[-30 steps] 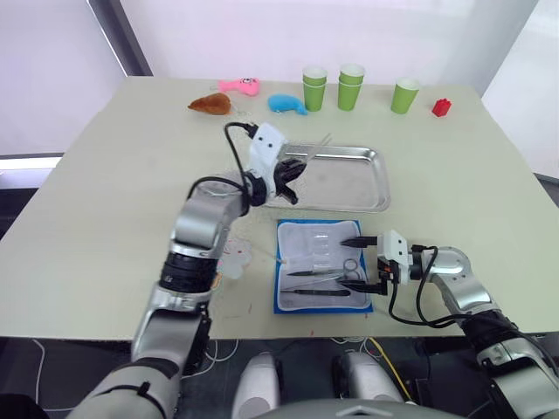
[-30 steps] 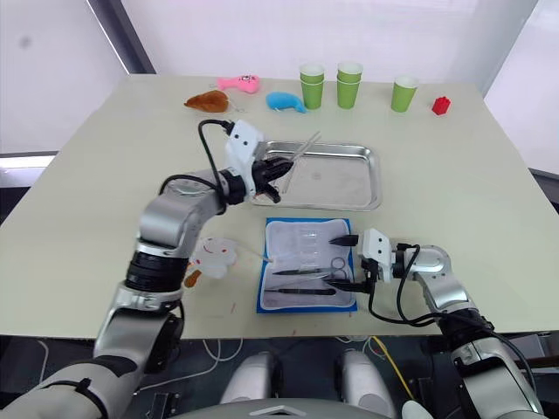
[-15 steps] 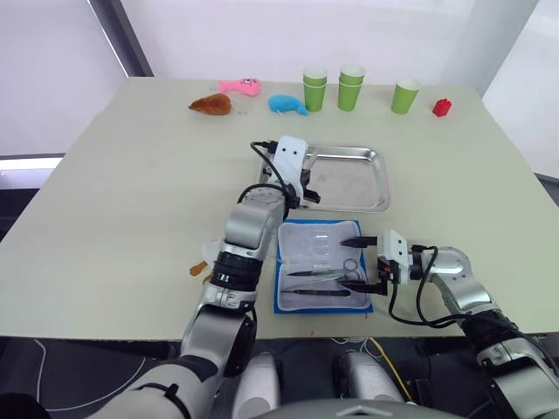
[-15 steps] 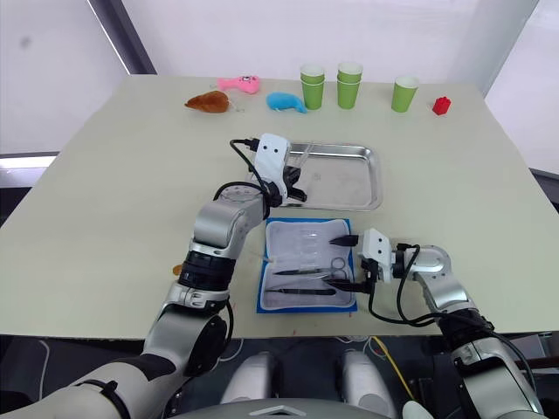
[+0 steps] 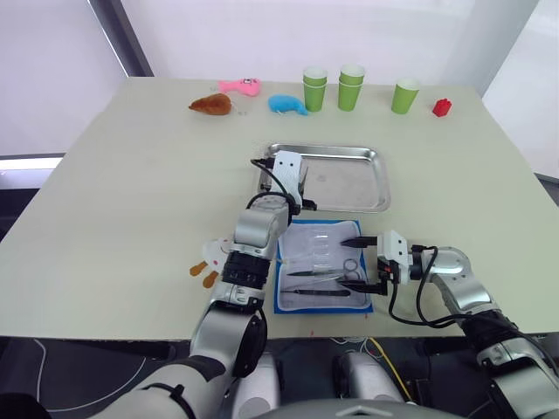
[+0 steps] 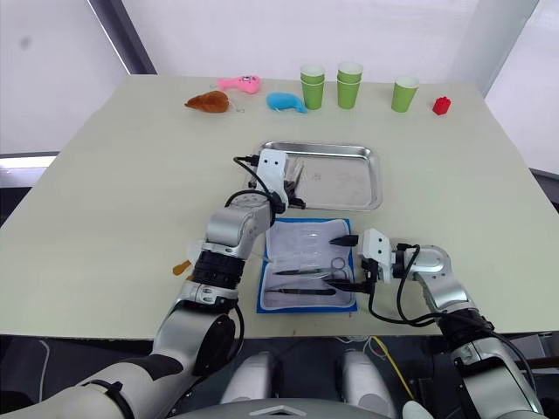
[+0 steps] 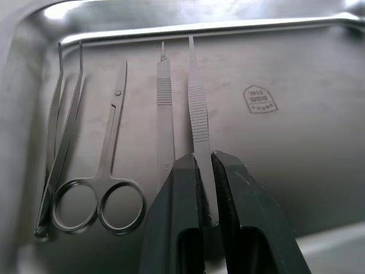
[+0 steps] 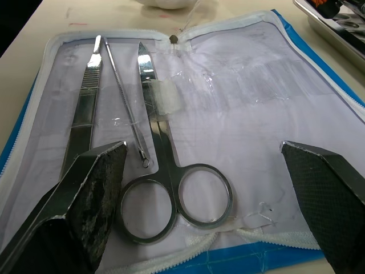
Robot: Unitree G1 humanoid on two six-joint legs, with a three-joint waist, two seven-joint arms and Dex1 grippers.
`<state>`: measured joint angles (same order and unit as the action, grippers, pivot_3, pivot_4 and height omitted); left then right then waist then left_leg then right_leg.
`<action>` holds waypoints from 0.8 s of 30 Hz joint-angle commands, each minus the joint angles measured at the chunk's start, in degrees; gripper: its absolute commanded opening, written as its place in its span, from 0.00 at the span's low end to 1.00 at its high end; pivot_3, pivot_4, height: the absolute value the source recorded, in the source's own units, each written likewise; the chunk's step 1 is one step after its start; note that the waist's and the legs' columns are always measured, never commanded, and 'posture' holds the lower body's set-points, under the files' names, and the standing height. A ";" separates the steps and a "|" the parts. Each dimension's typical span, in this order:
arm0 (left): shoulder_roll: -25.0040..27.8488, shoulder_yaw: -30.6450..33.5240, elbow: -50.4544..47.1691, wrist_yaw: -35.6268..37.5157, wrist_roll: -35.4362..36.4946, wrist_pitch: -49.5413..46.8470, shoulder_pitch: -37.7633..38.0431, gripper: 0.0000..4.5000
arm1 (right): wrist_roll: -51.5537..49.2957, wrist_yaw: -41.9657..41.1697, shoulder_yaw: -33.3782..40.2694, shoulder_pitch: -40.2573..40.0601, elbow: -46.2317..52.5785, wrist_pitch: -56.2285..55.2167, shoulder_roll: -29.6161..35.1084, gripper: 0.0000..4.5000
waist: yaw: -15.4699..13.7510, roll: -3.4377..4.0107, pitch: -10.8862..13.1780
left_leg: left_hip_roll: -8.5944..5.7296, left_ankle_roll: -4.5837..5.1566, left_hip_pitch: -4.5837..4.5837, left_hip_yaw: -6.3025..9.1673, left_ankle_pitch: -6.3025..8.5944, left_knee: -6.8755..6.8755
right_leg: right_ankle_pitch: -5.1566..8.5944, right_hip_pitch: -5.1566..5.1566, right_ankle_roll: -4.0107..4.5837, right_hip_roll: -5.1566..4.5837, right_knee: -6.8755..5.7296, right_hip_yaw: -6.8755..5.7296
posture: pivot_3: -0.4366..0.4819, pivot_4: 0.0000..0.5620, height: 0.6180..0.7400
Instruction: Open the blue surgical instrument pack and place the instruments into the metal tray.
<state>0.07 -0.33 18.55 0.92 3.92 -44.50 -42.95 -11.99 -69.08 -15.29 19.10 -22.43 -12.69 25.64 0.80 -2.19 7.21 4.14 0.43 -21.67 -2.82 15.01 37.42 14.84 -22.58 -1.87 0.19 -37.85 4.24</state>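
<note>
The blue surgical instrument pack (image 5: 321,262) lies open near the table's front edge, pale lining up. In it are scissors (image 8: 165,191), a flat handle (image 8: 85,111) and a thin probe (image 8: 122,108). Behind it sits the metal tray (image 5: 349,179). My left gripper (image 7: 204,162) is down in the tray's left part (image 5: 300,180), shut on slim forceps (image 7: 197,108) that point along the tray floor. Beside them in the tray lie scissors (image 7: 105,182), a scalpel handle (image 7: 165,120) and a second pair of forceps (image 7: 60,148). My right gripper (image 5: 363,264) stands open at the pack's right edge, straddling the scissors' rings.
Three stacks of green cups (image 5: 351,85) and a red block (image 5: 442,106) line the far edge, with a blue whale toy (image 5: 286,104), a pink toy (image 5: 239,85) and a brown toy (image 5: 210,104). A white and orange toy (image 5: 210,258) lies left of the pack.
My left arm has swung right and down, carrying the forceps from above the tray's left rim to low inside the tray. The right gripper has not moved.
</note>
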 commanded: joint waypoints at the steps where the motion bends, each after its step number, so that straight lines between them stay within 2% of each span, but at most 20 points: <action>1: -0.28 0.49 1.05 -0.30 -0.22 1.71 -1.30 0.04 | 6.25 -0.46 -4.87 -3.92 -5.50 2.45 0.66 1.00 | 0.00 0.00 0.00 | 0.00 0.00 0.00 0.00 0.00 0.00 | 0.00 0.00 0.00 0.00 0.00 0.00 | 0.48 0.27 1.00; 7: -0.21 0.48 3.82 0.03 -0.24 2.98 -2.09 0.04 | 6.26 -0.21 -4.79 -3.96 -5.48 2.19 0.62 1.00 | 0.00 0.01 -0.01 | -0.01 0.00 0.02 0.03 0.00 0.00 | 0.00 0.01 0.00 0.00 -0.01 -0.02 | 0.48 0.27 1.00; 8: -0.31 0.60 3.91 -0.07 -0.14 2.82 -2.00 0.20 | 6.23 -0.19 -4.79 -4.09 -5.36 2.20 0.67 1.00 | 0.00 0.02 -0.01 | -0.01 0.00 0.02 0.04 0.00 0.00 | 0.00 0.01 0.00 0.00 -0.02 -0.03 | 0.48 0.27 1.00; 9: -0.44 0.77 3.91 -0.16 0.04 2.56 -1.89 0.25 | 6.21 -0.16 -4.81 -4.23 -5.22 2.19 0.71 1.00 | 0.00 0.03 -0.02 | -0.01 -0.01 0.02 0.04 -0.01 0.00 | 0.00 0.01 0.00 0.00 -0.02 -0.03 | 0.48 0.27 1.00; 12: -0.38 0.95 4.02 -0.20 0.08 2.66 -2.01 0.53 | 6.05 -0.09 -4.78 -4.28 -5.15 2.27 0.71 1.00 | 0.01 0.07 -0.04 | -0.02 -0.02 0.02 0.06 -0.01 0.00 | -0.01 0.02 -0.01 0.00 -0.02 -0.03 | 0.48 0.27 1.00; 14: -0.21 1.22 3.98 0.18 0.29 2.99 -2.25 0.67 | 5.95 -0.08 -4.68 -4.19 -5.21 2.30 0.71 1.00 | 0.01 0.13 -0.08 | -0.02 -0.02 0.03 0.06 -0.01 0.00 | -0.01 0.02 -0.01 0.00 -0.03 -0.03 | 0.48 0.27 1.00; 20: 0.51 2.30 1.61 2.10 1.67 4.90 -2.97 0.67 | 5.46 -0.41 -4.13 -4.40 -4.73 2.55 1.41 1.00 | 0.02 0.15 -0.08 | -0.03 -0.02 0.02 0.07 -0.01 0.00 | -0.01 0.01 -0.01 0.00 -0.02 -0.03 | 0.48 0.27 1.00; 24: 1.80 3.69 1.69 6.41 3.42 13.69 -4.35 0.67 | 5.26 -0.67 -3.95 -4.47 -4.65 3.09 1.73 1.00 | -0.01 0.14 -0.08 | -0.02 -0.03 -0.01 0.07 -0.02 0.00 | -0.01 0.01 -0.01 0.00 0.00 -0.04 | 0.48 0.27 1.00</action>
<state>1.22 2.93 22.91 5.39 6.61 -35.14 -45.16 -12.00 -68.69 -15.25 19.03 -22.46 -12.66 25.74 0.79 -2.04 7.13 4.11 0.41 -21.68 -2.76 14.99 37.42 14.84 -22.58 -1.88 0.18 -37.84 4.20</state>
